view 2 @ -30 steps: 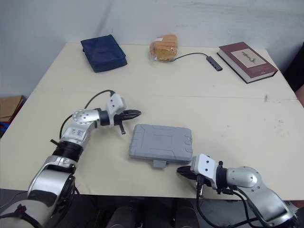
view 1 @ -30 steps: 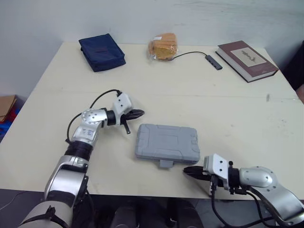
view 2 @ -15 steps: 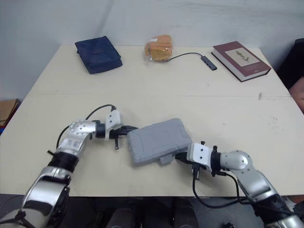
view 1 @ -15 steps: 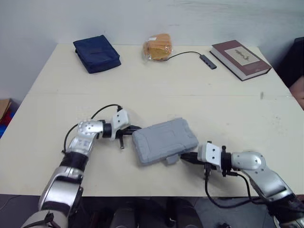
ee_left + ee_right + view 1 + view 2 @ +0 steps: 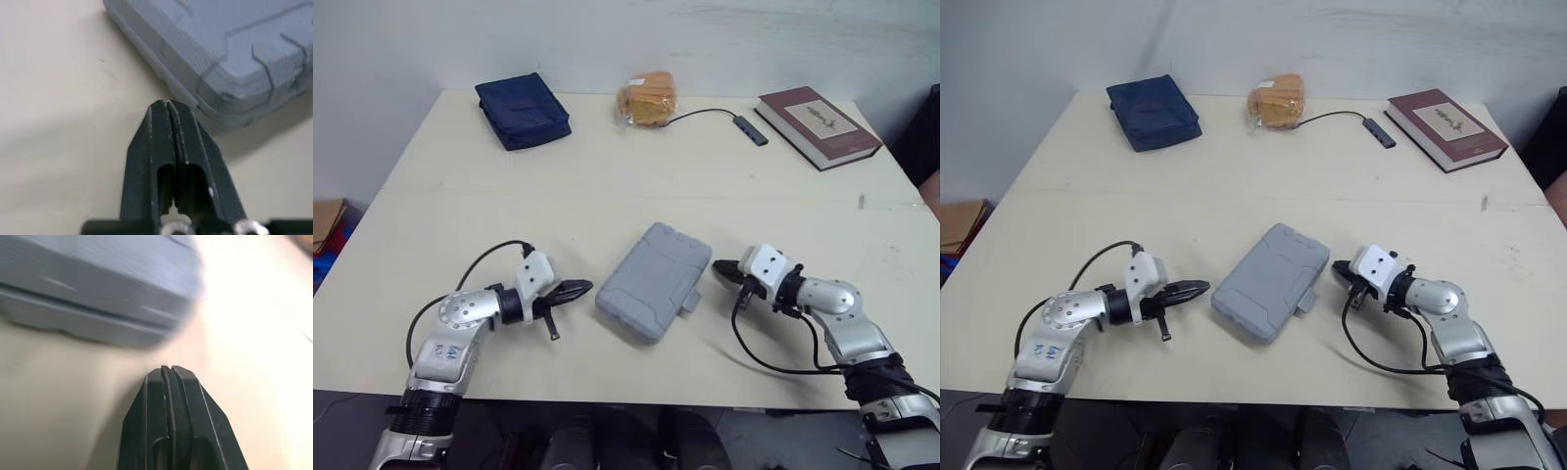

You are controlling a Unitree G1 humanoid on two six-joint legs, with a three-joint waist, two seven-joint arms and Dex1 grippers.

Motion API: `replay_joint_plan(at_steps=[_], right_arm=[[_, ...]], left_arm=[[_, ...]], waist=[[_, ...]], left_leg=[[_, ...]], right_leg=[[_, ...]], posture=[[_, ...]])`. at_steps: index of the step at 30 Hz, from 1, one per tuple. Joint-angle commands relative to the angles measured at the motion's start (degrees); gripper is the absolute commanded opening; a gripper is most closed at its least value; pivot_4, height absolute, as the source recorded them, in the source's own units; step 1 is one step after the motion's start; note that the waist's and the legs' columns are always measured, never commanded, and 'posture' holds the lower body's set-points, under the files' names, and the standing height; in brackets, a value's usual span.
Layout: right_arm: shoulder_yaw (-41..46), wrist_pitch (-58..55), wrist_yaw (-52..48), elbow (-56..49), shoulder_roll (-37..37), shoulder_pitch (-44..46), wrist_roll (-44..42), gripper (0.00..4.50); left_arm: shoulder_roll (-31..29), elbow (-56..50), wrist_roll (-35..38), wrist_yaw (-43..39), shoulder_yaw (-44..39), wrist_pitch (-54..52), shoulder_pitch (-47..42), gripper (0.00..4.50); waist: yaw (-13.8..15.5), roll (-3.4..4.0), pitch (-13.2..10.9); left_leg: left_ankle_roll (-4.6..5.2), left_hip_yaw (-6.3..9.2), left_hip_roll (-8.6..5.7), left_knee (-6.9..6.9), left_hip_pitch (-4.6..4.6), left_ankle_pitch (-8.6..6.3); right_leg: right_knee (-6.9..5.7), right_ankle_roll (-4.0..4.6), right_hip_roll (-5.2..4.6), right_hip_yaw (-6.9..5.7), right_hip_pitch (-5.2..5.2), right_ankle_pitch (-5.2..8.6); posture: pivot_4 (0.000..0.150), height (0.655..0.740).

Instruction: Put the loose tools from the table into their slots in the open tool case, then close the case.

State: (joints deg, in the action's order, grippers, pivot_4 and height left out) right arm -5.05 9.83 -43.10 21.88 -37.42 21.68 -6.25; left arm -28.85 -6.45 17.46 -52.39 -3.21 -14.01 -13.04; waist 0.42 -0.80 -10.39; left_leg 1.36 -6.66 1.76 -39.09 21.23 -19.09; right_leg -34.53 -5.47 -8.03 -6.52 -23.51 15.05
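Rotated diagonal, tool case (image 5: 654, 282) lies on cream table (image 5: 607, 166) between left pincer (image 5: 585, 287) and right pincer (image 5: 718, 266), both closed empty.

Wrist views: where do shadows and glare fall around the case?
Left wrist view: the grey case throws a dark shadow on the table under its corner nearest the shut left tool. Right wrist view: the table washes out to near white past the case's end, and a dim shadow lies below the case's edge, ahead of the shut right tool. Eye views: even light, faint shadows.

Tool case (image 5: 654, 281) between left gripper (image 5: 581, 287), right gripper (image 5: 719, 266); pouch (image 5: 523, 109), bread (image 5: 648, 97), book (image 5: 819, 125) behind.
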Motion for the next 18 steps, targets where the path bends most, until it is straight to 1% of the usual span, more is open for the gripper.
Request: replay_joint_plan(at_steps=[1, 3, 4, 6, 7, 11, 13, 14, 16, 17, 18], right_arm=[[4.85, -2.15, 1.47, -2.66, -0.32, -4.82, -2.32, 0.04], [7.0, -2.36, 0.85, -6.67, -0.19, -7.91, -4.53, 0.04], [8.32, -3.81, 0.89, -9.42, 0.02, -9.56, -6.2, 0.04], [11.14, -6.47, 0.55, -15.96, 0.89, -13.3, -10.82, 0.04], [11.72, -7.61, -0.11, -19.12, 1.02, -14.99, -12.61, 0.04], [11.63, -11.67, -2.89, -26.99, 0.83, -18.75, -16.01, 0.04], [10.77, -13.65, -3.74, -31.57, 0.41, -21.06, -16.54, 0.04], [9.84, -14.22, -3.71, -33.79, 0.3, -22.14, -15.82, 0.04], [8.1, -15.04, -2.85, -36.65, 0.59, -23.25, -13.9, 0.04], [7.6, -15.47, -2.15, -37.36, 1.1, -23.44, -13.35, 0.04], [7.1, -15.83, -1.49, -37.83, 1.58, -23.55, -12.86, 0.04]], left_arm=[[-0.03, 0.68, 6.35, 0.1, -5.35, -0.93, -4.82, 0.0], [-1.63, 0.99, 6.52, -3.04, -3.35, -1.08, -8.16, 0.0], [-1.58, 1.08, 6.67, -4.75, -1.34, -1.22, -10.51, 0.0], [0.0, 2.1, 5.23, -7.38, 4.36, -1.7, -15.85, 0.0], [0.95, 3.59, 3.28, -8.42, 7.34, -0.78, -18.28, 0.0], [4.11, 9.52, -2.61, -10.6, 15.13, 4.06, -23.8, 0.0], [8.35, 15.21, -5.98, -9.93, 19.97, 4.56, -27.51, 0.0], [10.37, 18.98, -9.22, -8.74, 22.95, 4.9, -29.62, 0.0], [12.62, 26.34, -15.72, -6.7, 27.24, 9.81, -32.35, 0.0], [13.55, 29.83, -17.45, -5.2, 27.96, 10.35, -33.01, 0.0], [13.7, 32.2, -18.8, -5.46, 29.05, 11.07, -33.08, 0.0]], waist=[[0.22, 0.0, 0.0], [0.83, 0.01, -0.01], [0.92, 0.06, -0.02], [1.13, 0.12, -0.03], [1.0, 0.13, -0.03], [0.26, 0.22, 0.0], [-0.11, 0.23, -0.01], [0.04, 0.22, -0.01], [0.52, 0.22, -0.01], [0.56, 0.23, -0.01], [0.55, 0.22, -0.01]], left_leg=[[0.01, 0.0, 0.0, 0.0, 0.02, 0.0], [-0.02, 0.1, 0.02, 0.0, 0.08, 0.02], [-0.04, 0.0, 0.03, 0.0, 0.06, 0.01], [0.0, -0.07, -0.02, 0.0, 0.05, 0.01], [0.04, -0.07, -0.06, 0.0, 0.07, 0.02], [0.23, -0.37, -0.09, 0.0, 0.04, -0.04], [0.22, -0.39, -0.01, 0.0, 0.02, -0.04], [0.22, -0.35, -0.02, 0.0, 0.03, -0.03], [0.22, -0.32, -0.04, 0.0, 0.06, -0.02], [0.23, -0.33, -0.07, -0.01, 0.06, -0.02], [0.25, -0.38, -0.07, -0.01, 0.06, -0.04]], right_leg=[[0.01, 0.0, 0.0, 0.0, -0.01, 0.0], [0.01, 0.0, 0.09, -0.12, -0.01, 0.0], [0.0, 0.0, 0.33, -0.23, -0.03, 0.0], [-0.03, -0.03, 0.45, -0.38, -0.02, -0.02], [-0.03, -0.1, 0.47, -0.41, 0.0, -0.06], [0.03, -0.3, 0.57, -0.14, 0.0, -0.17], [0.04, -0.29, 0.66, -0.13, -0.01, -0.16], [0.04, -0.27, 0.66, -0.16, -0.04, -0.15], [0.2, -0.26, 0.66, -0.19, -0.06, -0.15], [0.27, -0.26, 0.67, -0.19, -0.06, -0.15], [0.29, -0.27, 0.66, -0.15, -0.08, -0.15]], posture=[[0.15, 0.74], [0.15, 0.74], [0.15, 0.74], [0.15, 0.74], [0.15, 0.74], [0.15, 0.74], [0.15, 0.74], [0.15, 0.74], [0.15, 0.74], [0.15, 0.74], [0.15, 0.74]])
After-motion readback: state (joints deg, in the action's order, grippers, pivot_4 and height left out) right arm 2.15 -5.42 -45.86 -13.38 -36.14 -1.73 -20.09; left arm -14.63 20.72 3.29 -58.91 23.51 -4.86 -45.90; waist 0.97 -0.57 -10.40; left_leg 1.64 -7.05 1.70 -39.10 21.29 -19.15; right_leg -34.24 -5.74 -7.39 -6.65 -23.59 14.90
